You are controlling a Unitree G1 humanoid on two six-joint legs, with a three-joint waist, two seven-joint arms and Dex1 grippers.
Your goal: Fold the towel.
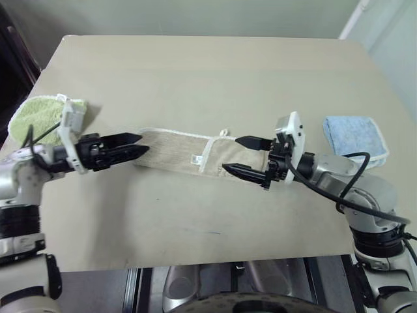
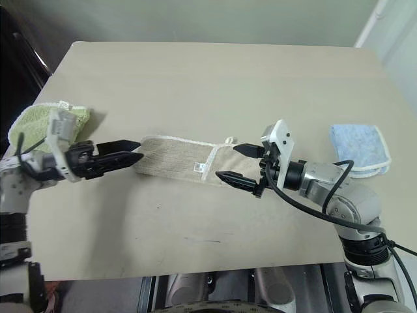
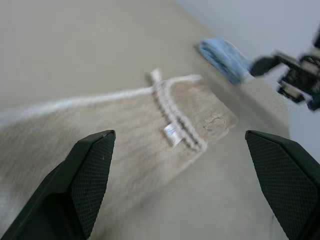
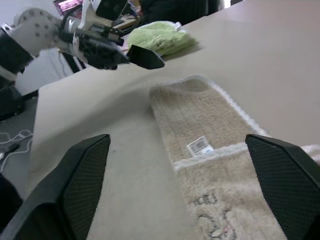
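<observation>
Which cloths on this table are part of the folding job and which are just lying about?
Job in hand:
- beige towel, lying folded in a long strip
- left gripper and right gripper, both open at its ends

Lying about:
- fluffy green cloth
- light blue cloth

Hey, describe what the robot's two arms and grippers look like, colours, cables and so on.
Both arms are silver-grey metal with rounded joint housings and black bands. Each ends in a gripper, the left gripper and the right gripper, with two black tapered fingers whose inner pads carry a fine cross-hatched texture. A white block-shaped camera mount sits on each wrist, and black cables loop along both forearms.
</observation>
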